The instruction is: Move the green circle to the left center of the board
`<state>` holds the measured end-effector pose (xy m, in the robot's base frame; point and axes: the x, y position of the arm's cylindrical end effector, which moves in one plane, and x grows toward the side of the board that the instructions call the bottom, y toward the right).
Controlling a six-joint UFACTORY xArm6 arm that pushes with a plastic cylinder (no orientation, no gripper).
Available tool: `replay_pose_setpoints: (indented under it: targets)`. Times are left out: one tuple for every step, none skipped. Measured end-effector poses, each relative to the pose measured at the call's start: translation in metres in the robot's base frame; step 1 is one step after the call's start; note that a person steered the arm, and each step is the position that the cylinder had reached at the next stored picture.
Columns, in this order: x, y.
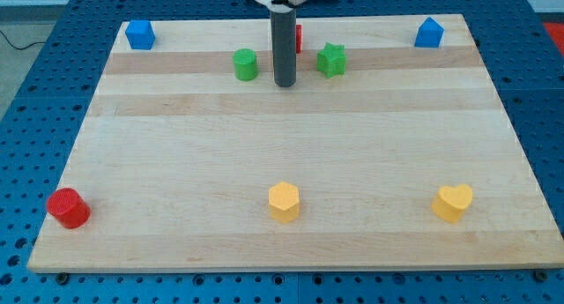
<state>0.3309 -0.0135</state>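
The green circle (246, 65) is a short green cylinder near the view's top, left of centre on the wooden board (291, 145). My tip (285, 84) is the lower end of the dark rod; it stands just right of the green circle, with a small gap between them. A green star (331, 60) lies right of the rod. A red block (298, 38) is mostly hidden behind the rod.
A blue block (139, 34) sits at the top left corner and another blue block (428, 33) at the top right. A red cylinder (68, 208) is at the bottom left, a yellow hexagon (284, 202) at bottom centre, a yellow heart (452, 203) at bottom right.
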Motion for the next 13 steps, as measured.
replay_pose_setpoints:
  targets:
    - [-0.029, -0.013]
    - [-0.037, -0.047]
    - [-0.026, -0.115]
    - [0.005, -0.172]
    - [0.013, -0.176]
    - [0.002, -0.154]
    - [0.010, -0.144]
    - [0.025, -0.173]
    - [0.034, -0.203]
    - [0.032, -0.180]
    - [0.031, -0.129]
    - [0.040, -0.115]
    - [0.061, -0.132]
